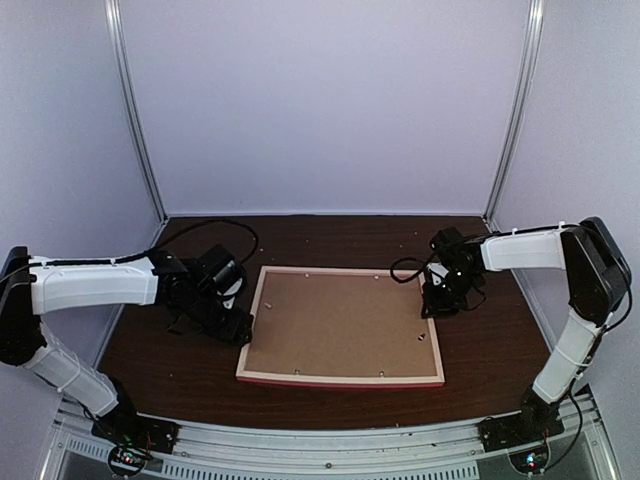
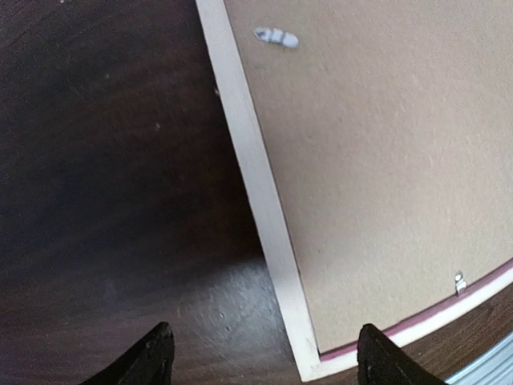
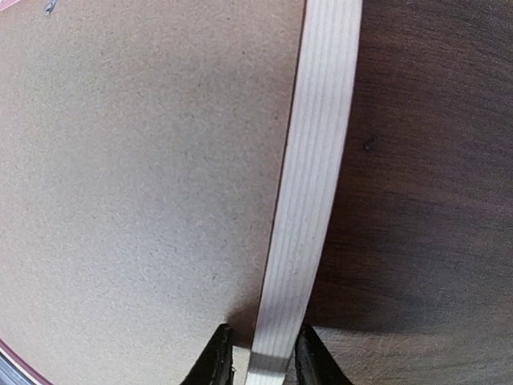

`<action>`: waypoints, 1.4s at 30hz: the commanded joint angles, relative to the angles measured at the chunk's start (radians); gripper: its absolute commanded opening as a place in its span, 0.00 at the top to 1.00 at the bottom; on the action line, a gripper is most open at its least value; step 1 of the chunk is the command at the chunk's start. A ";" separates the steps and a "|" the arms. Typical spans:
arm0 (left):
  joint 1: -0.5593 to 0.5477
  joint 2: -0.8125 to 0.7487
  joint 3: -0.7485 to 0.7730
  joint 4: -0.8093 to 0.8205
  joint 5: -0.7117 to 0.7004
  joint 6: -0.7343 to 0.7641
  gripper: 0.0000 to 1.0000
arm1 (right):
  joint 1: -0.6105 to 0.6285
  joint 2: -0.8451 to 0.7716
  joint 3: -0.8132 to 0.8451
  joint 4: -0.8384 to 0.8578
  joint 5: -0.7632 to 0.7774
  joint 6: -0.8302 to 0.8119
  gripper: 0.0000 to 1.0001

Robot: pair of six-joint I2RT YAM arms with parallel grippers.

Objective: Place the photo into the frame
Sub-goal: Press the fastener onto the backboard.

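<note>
Photo: we cannot see it in any view. If it is already in, it lies hidden under the board, and we cannot confirm that.
Frame: the frame lies face down at the centre of the top view, with its pale wood back upward and a pink strip along its lower edge.
Backing board: the brown backing board fills the opening and looks flat between the bars.
Clips: small metal clips sit along the inner edge. Whether they are turned over the board is too small for us to tell.
Right gripper: the right gripper is at the bottom of its wrist view. Its fingers straddle the frame's right bar, closing on it.
Left gripper: the left gripper is spread wide and holds nothing. It hangs over the frame's lower left corner, one finger over the table and the other over the board.
Step in hand: we judge it to be locking the back, with the right side about to steady the frame and the left free for the clips.
Doing it well: we should make the pinch firm and level, bring the free fingers down beside one clip, and push along the board rather than into it.
Risk: a sideways shove could slide the frame or lift the board's edge.
</note>
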 commanded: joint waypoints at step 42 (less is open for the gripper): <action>0.224 0.553 0.410 0.145 0.066 0.102 0.48 | 0.005 -0.010 -0.041 0.036 -0.078 -0.046 0.79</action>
